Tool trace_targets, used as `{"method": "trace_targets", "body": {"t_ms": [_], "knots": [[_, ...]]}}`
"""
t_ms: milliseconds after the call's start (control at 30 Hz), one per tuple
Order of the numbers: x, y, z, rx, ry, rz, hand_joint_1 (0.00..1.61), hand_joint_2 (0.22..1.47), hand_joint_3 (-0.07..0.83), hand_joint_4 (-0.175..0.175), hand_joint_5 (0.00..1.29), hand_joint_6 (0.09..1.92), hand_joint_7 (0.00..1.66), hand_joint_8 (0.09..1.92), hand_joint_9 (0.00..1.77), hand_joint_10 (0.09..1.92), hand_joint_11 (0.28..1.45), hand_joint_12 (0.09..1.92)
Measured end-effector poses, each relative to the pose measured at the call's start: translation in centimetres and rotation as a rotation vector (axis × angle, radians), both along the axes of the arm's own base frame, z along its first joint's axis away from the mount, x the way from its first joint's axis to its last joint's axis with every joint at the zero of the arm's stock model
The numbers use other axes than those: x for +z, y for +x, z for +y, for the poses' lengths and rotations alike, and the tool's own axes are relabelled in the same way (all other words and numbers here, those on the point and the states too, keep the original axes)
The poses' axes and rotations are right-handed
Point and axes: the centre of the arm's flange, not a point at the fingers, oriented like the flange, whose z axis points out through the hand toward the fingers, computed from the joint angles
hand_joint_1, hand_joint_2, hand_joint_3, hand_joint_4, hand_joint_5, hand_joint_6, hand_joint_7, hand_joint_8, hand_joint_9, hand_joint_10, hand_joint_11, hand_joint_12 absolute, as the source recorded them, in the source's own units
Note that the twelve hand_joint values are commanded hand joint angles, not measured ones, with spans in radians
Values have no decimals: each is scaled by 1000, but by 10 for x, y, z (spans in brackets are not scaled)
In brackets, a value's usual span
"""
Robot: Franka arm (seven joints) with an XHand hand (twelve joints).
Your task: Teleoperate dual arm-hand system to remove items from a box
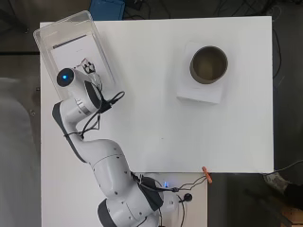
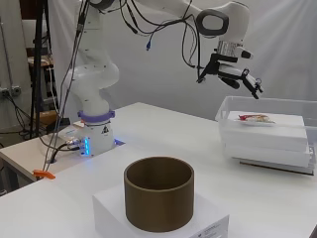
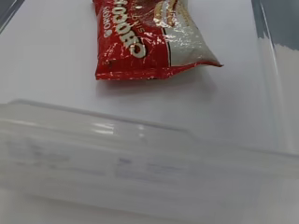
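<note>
The red packet (image 3: 149, 37) lies inside the clear box (image 2: 302, 106), on top of white slabs. The hand (image 2: 237, 77) hangs above the box, fingers extended, holding nothing. Removal has not begun; grasp and lift-out remain.

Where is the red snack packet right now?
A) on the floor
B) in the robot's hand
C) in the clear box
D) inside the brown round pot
C: the red snack packet lies on white sheets inside the clear box, with the hand above it, holding nothing.
</note>
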Motion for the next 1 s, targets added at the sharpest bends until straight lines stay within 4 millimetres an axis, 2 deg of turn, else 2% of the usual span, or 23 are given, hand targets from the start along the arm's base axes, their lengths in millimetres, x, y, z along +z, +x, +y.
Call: {"method": "trace_targets", "body": {"t_ms": [33, 67, 133, 267, 333, 367, 433, 500, 567, 667, 800, 1000], "knots": [[0, 0, 2, 14, 23, 17, 215, 989, -4, -29, 405, 87, 614, 87, 676, 87, 626, 87], [8, -2, 5, 23, 49, 18, 219, 987, -5, -30, 406, 87, 617, 87, 680, 87, 629, 87], [46, -8, 9, 43, 106, -20, 229, 984, -5, -28, 416, 87, 626, 87, 686, 87, 634, 87], [127, -21, 4, 35, 134, -157, 249, 982, -3, -29, 427, 87, 626, 87, 681, 87, 630, 87], [144, -19, 5, 11, 91, -204, 253, 983, -2, -31, 422, 87, 618, 87, 674, 87, 621, 87], [141, -12, 8, -5, 53, -211, 255, 985, -1, -32, 418, 87, 618, 87, 675, 87, 618, 87], [118, 7, 11, -32, -10, -188, 253, 985, -1, -32, 414, 87, 616, 87, 677, 87, 615, 87], [69, 37, 9, -58, -70, -118, 248, 986, 0, -32, 412, 87, 613, 87, 677, 87, 616, 87], [19, 57, 16, -47, -104, -40, 243, 987, 0, -32, 415, 87, 616, 87, 680, 87, 620, 87], [-20, 62, 38, 12, -120, 19, 244, 987, 0, -33, 424, 87, 624, 87, 684, 87, 623, 87], [-26, 57, 48, 35, -131, 44, 248, 990, 1, -26, 441, 87, 632, 87, 691, 87, 626, 87], [-49, 67, 33, -51, -131, 103, 264, 978, -4, -26, 433, 87, 618, 87, 688, 87, 623, 87]]}}
